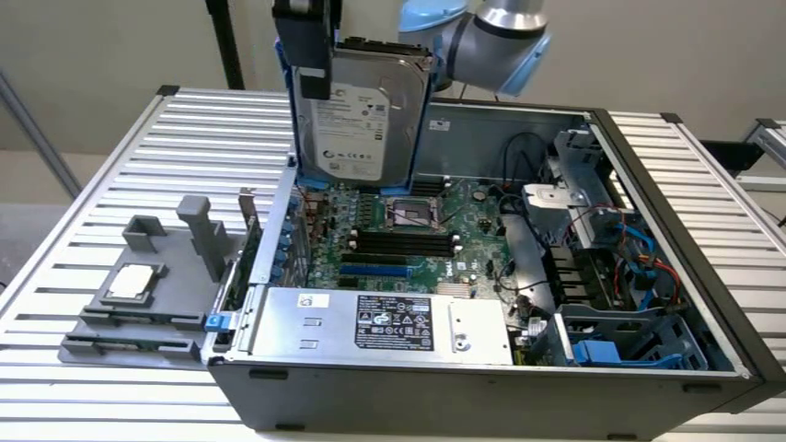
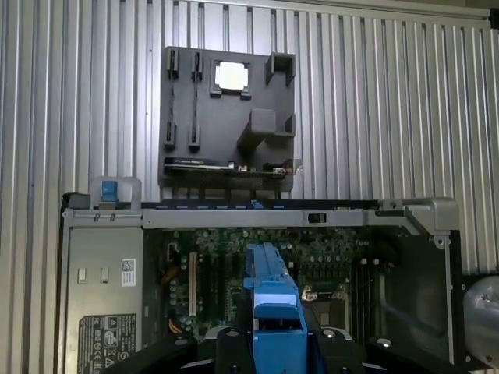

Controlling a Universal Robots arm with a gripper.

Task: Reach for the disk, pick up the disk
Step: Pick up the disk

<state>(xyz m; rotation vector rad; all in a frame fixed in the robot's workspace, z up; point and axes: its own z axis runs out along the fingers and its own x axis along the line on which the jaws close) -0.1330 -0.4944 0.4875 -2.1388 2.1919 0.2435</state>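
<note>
- So I've got the disk (image 1: 356, 124) pinched in my gripper (image 2: 278, 335), one finger flat against its labelled face.
- Pick-up's done: it's hanging pretty much upright over the open computer case (image 1: 491, 398), label toward the exterior camera.
- Wrist cam has me clamped on its blue carrier, above the green circuit board (image 2: 222, 261).
- Grey parts holder (image 1: 166, 244) is on the slatted table (image 1: 74, 419), at the exterior view's left of the case, with a small square chip (image 1: 131, 281) in it.

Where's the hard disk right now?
In the exterior view, the disk is held upright by the gripper, left of centre, above the open computer case's circuit board.
</note>
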